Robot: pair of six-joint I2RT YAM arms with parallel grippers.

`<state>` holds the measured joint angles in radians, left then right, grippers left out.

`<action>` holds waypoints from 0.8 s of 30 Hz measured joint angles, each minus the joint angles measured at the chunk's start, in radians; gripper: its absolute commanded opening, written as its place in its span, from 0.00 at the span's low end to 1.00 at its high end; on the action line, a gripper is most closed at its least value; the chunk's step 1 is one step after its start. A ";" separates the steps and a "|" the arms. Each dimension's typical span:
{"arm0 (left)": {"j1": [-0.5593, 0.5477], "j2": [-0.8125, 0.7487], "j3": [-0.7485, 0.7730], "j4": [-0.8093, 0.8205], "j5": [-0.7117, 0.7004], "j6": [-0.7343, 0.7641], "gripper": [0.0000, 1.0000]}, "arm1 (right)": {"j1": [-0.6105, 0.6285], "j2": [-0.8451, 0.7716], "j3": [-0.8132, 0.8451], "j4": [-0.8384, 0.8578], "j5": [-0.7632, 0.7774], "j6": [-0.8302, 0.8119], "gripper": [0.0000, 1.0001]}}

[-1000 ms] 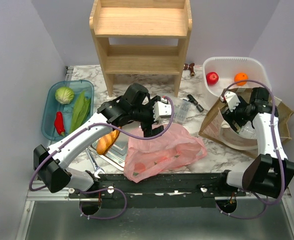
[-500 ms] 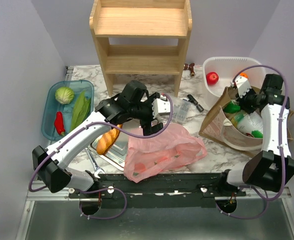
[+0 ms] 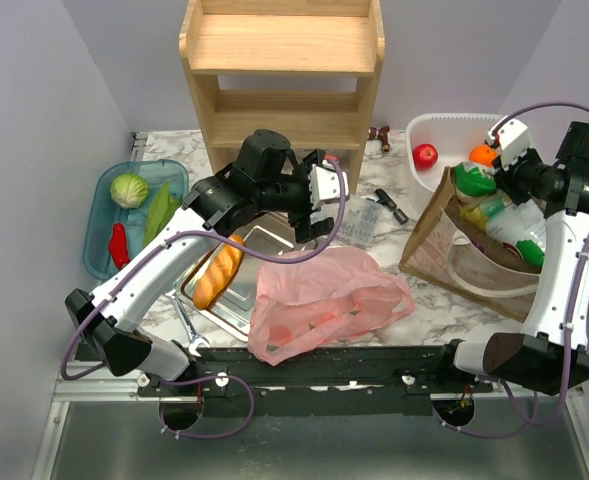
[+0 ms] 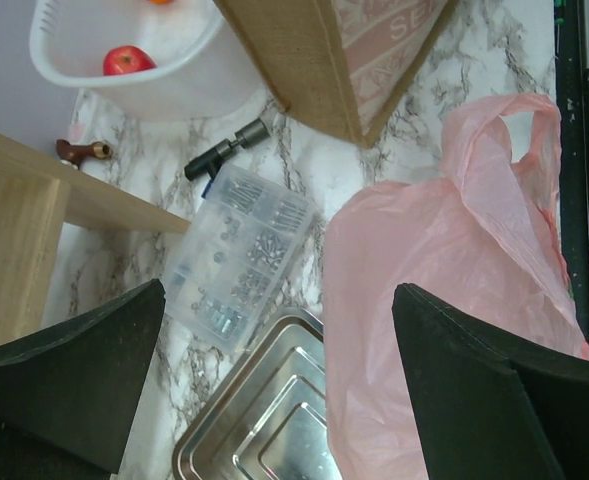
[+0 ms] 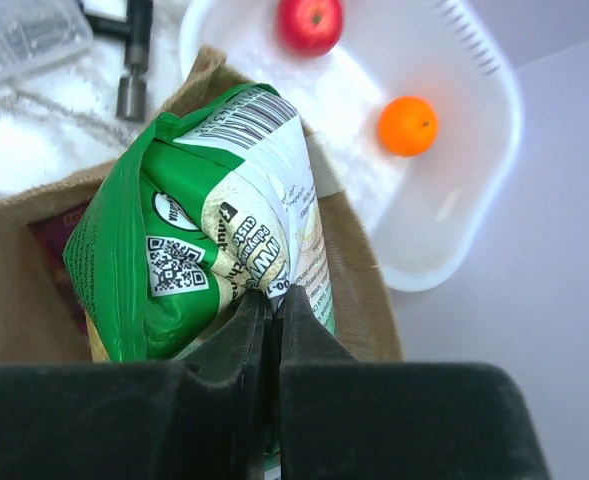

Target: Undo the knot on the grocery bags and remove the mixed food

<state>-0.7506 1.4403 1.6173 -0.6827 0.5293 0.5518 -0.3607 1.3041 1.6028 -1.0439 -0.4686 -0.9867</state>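
The right hand (image 5: 271,300) pinches a green packet (image 5: 204,240) over the paper bag (image 3: 429,245), well right of the tray (image 3: 264,245). The left hand (image 4: 279,288), spread wide and empty, hangs above the tray. The pink bag (image 3: 324,300) lies on the tabletop, touching the tray's right edge.

Your right gripper's (image 5: 271,300) fingers (image 5: 306,340) hide the crisp packet's (image 5: 199,230) lower end. Behind one left gripper (image 4: 279,290) finger (image 4: 474,390), the pink bag (image 4: 444,260) runs off-frame. From above, its contents are faint smudges, perhaps fruit.
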 measured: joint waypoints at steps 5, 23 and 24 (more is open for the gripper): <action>0.002 0.000 0.026 0.032 0.011 0.000 0.99 | -0.001 -0.024 0.122 0.015 -0.046 0.056 0.01; 0.038 0.057 0.362 0.031 0.076 0.328 0.98 | 0.066 0.136 0.311 0.413 -0.551 0.806 0.01; 0.053 0.057 0.373 0.032 0.079 0.326 0.98 | 0.108 0.135 0.295 0.439 -0.555 0.840 0.01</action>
<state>-0.6975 1.4971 1.9907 -0.6510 0.6079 0.8776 -0.2531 1.4395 1.8980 -0.6048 -1.0233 -0.1471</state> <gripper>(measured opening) 0.984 0.042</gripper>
